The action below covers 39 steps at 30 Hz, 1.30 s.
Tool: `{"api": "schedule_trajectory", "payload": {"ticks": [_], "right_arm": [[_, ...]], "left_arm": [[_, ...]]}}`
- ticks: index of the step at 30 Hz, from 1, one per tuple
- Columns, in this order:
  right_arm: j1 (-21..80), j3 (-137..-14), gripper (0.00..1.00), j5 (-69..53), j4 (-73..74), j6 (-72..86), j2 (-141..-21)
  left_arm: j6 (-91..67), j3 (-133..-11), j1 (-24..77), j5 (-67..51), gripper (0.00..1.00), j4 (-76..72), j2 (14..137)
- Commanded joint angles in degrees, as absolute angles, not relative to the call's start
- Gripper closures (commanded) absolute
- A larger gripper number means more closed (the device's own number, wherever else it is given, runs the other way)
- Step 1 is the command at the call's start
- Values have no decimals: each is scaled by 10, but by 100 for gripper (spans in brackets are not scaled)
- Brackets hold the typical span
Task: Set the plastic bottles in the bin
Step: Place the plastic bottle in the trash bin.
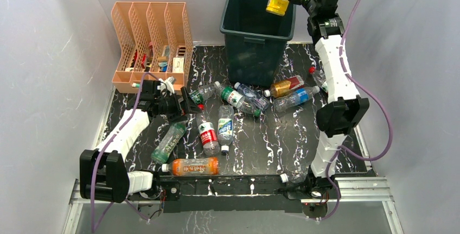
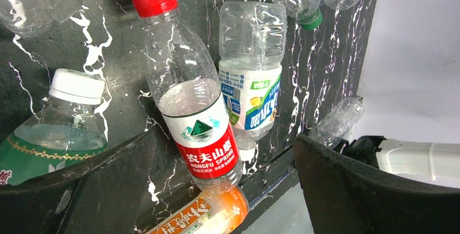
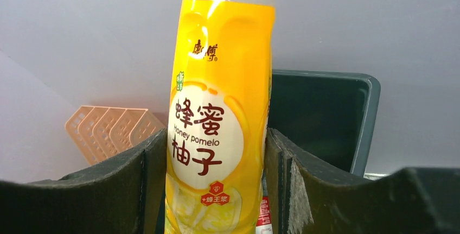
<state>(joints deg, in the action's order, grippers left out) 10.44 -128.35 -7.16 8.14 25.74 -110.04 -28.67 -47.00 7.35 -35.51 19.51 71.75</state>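
Upper right, at the bin (image 1: 252,55) rim: we see right fingers (image 3: 108,190) clamping yellow "Honey pomelo" bottle (image 3: 219,114).
Desk (image 2: 125,44): we read "NONGFU SPRING" on red-label bottle (image 2: 203,136).
Left fingers (image 2: 352,190): spread open.

On my feed, a peach slotted file organizer (image 1: 151,38) at the far left of the black white-veined tabletop (image 1: 271,152), small boxes and oddments (image 1: 163,60) in its slots, plain grey walls (image 1: 43,55) all around, a metal rail (image 1: 369,189) along my near edge.
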Motion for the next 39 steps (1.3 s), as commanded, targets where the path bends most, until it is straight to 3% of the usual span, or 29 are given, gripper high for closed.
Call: {"api": "schedule_trajectory", "payload": {"ticks": [1, 3, 7, 13, 21, 39], "right_arm": [[99, -1353, 35, -109, 97, 267, -1148], [98, -1341, 19, -116, 108, 267, -1147], [98, -1285, 3, -120, 108, 263, -1118], [98, -1217, 2, -116, 133, 250, -1045], [99, -999, 2, -121, 111, 254, -864], [109, -800, 2, -187, 233, 247, -736]], "left_arm": [[-284, -486, 76, -357, 2, 210, 697], [-284, -484, 76, -358, 2, 209, 697], [-281, -482, 76, -356, 2, 211, 699], [-281, -484, 76, -358, 2, 208, 701], [-278, -478, 76, -368, 2, 202, 701], [-284, -462, 76, -392, 2, 178, 697]]}}
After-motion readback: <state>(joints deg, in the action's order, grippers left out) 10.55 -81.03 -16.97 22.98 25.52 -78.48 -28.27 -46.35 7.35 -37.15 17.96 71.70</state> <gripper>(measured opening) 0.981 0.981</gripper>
